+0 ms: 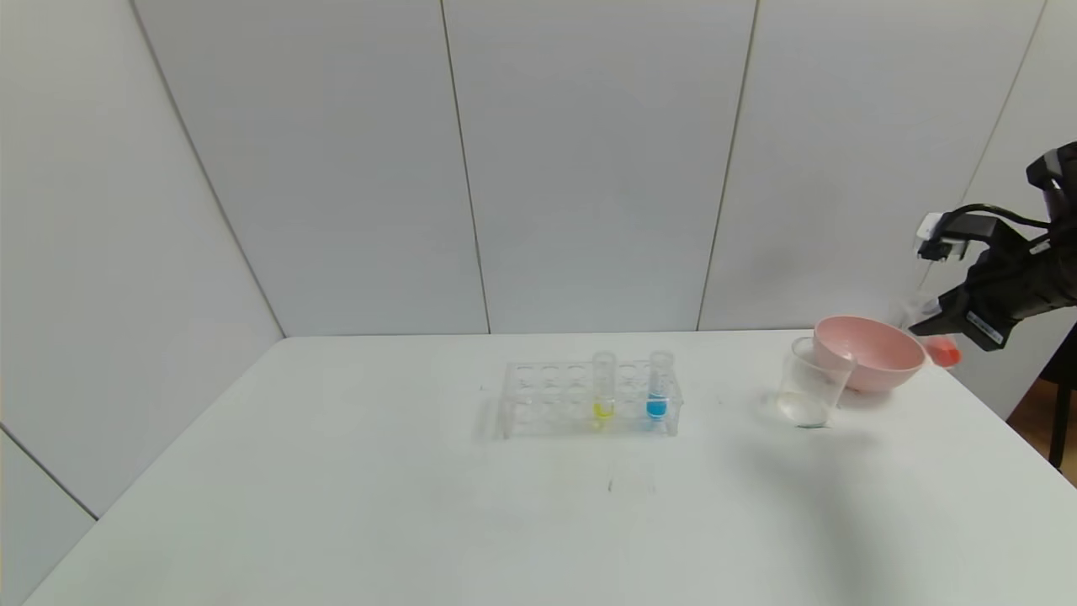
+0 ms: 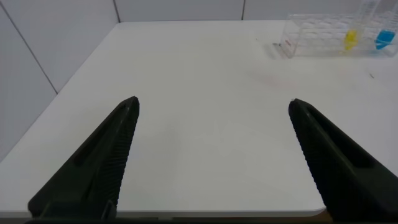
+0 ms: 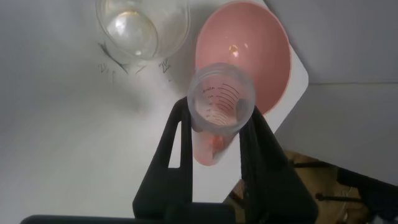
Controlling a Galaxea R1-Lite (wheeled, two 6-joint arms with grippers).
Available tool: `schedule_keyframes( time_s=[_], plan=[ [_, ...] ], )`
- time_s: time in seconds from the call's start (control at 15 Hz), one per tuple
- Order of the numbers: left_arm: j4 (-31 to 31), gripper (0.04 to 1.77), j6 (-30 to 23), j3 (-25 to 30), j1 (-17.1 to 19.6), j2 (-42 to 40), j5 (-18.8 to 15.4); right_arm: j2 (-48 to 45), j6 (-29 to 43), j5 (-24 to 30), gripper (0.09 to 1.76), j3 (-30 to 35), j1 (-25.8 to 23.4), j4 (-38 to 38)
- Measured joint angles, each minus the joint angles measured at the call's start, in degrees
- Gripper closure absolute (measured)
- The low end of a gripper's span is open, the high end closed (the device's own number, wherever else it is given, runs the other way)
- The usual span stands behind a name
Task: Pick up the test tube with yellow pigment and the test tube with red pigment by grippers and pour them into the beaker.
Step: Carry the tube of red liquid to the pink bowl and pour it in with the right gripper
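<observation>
My right gripper (image 1: 934,324) is shut on the test tube with red pigment (image 1: 941,349) and holds it tilted in the air, just right of the pink bowl, near the table's right edge. In the right wrist view the tube (image 3: 219,102) sits between the fingers of this gripper (image 3: 219,115), its open mouth facing the camera. The clear beaker (image 1: 809,383) stands left of the bowl and also shows in the right wrist view (image 3: 142,28). The test tube with yellow pigment (image 1: 603,383) stands in the clear rack (image 1: 547,396). My left gripper (image 2: 214,101) is open and empty over the table's near left part.
A pink bowl (image 1: 867,353) sits against the beaker at the back right. A blue-liquid tube (image 1: 659,383) stands in the rack to the right of the yellow one. The rack (image 2: 311,37) shows far off in the left wrist view. A white wall runs behind the table.
</observation>
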Motion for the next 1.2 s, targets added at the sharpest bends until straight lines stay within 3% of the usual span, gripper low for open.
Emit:
schedule_keyframes(
  time_s=[0.33,0.6,1.2],
  plan=[
    [0.0,0.09,0.0,0.0,0.0,0.0,0.0,4.7,-5.1,-8.3,1.35,-7.1,1.6,3.9],
    [0.0,0.09,0.0,0.0,0.0,0.0,0.0,6.4,-6.9,-10.8,1.35,-11.4,3.5,9.5],
    [0.0,0.09,0.0,0.0,0.0,0.0,0.0,7.0,-10.2,-20.0,1.35,-12.3,9.9,11.1]
  ],
)
